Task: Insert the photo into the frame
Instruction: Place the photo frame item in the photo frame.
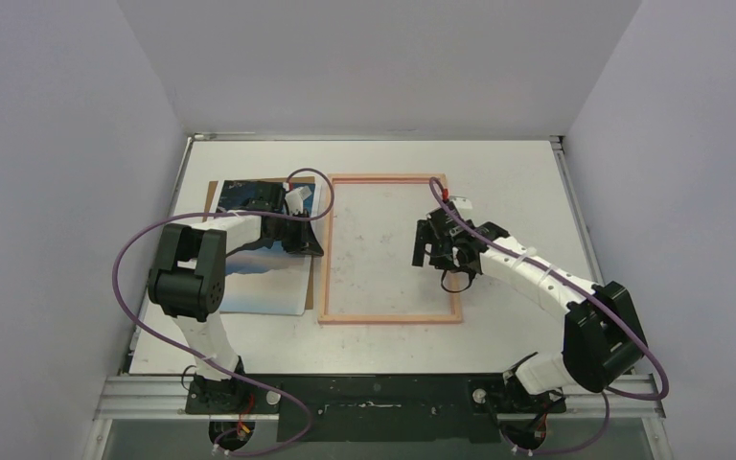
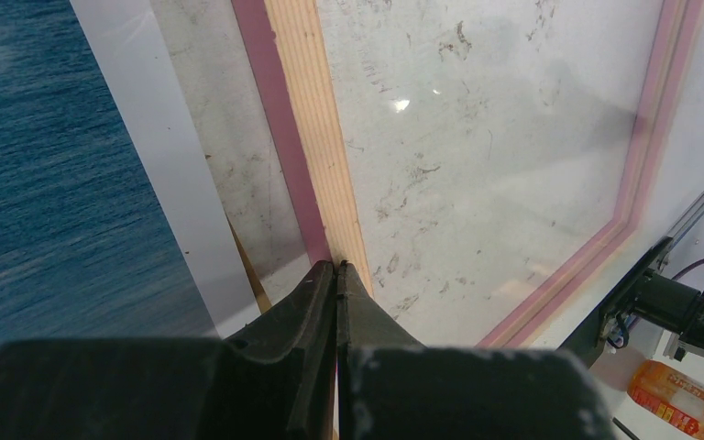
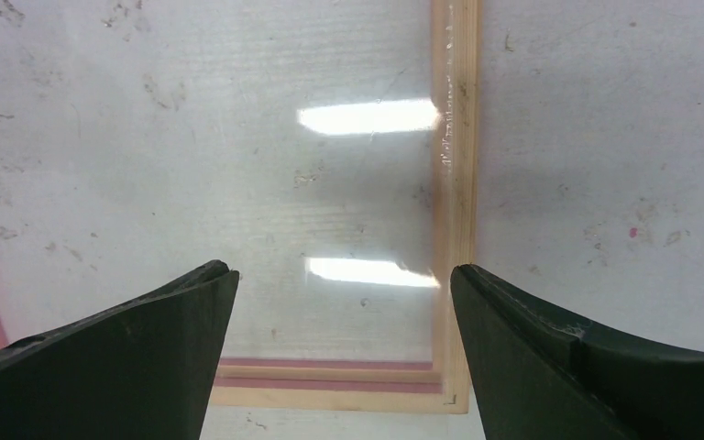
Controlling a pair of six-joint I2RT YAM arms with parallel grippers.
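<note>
The frame (image 1: 390, 317) lies flat mid-table, pale wood back up, with pink on its sides. The photo (image 1: 266, 287), blue with pale cloud and a white border, lies to its left, partly under my left arm. My left gripper (image 1: 315, 243) is shut, its tips (image 2: 339, 268) at the frame's left rail (image 2: 316, 119); the photo (image 2: 46, 183) is beside it. My right gripper (image 1: 429, 245) is open and empty above the frame's inside, close to the right rail. In the right wrist view the gripper (image 3: 344, 275) spans that rail (image 3: 456, 183) and the frame's corner.
A brown backing board (image 1: 214, 195) pokes out from under the photo's far left corner. Grey walls close the table on three sides. A metal rail (image 1: 374, 391) runs along the near edge. An orange packet (image 2: 678, 396) lies off the table.
</note>
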